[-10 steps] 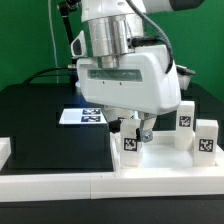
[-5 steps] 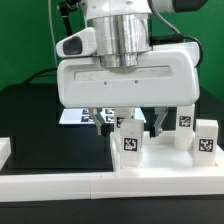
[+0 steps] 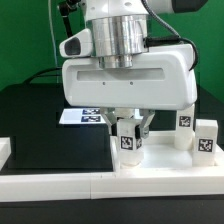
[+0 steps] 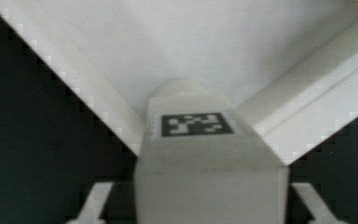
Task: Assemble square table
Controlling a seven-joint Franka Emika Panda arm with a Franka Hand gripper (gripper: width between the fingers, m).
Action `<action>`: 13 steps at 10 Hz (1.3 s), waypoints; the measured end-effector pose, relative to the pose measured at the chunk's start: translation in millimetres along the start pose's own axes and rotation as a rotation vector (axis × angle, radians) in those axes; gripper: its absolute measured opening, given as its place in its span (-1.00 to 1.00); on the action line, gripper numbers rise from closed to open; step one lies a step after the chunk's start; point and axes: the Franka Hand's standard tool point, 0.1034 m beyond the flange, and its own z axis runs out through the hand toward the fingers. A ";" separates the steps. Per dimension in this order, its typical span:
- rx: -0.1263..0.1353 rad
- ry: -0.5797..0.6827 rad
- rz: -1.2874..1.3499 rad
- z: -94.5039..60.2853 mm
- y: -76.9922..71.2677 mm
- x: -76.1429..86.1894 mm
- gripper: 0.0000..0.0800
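The white square tabletop lies at the exterior view's right, and its raised rim shows in the wrist view. One white leg with a tag stands upright at the tabletop's near-left corner. My gripper hangs straight over this leg, a finger on each side. In the wrist view the leg fills the middle between my gripper's fingers. A dark finger pad shows on both sides, and the jaws are closing on it. Two more legs stand at the right.
The marker board lies on the black table behind the gripper. A long white border bar runs along the front edge, with a short white piece at the far left.
The hand has turned about its vertical axis so its broad side faces the camera, and its jaws have closed in on the leg. The leg has stayed in about the same place.
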 end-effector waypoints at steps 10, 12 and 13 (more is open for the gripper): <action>0.057 -0.018 1.292 2.8 7.5 -1.0 -0.27; 0.055 -0.016 1.225 3.2 7.4 -1.3 -0.09; 0.037 -0.009 1.083 2.4 5.1 -2.5 -0.09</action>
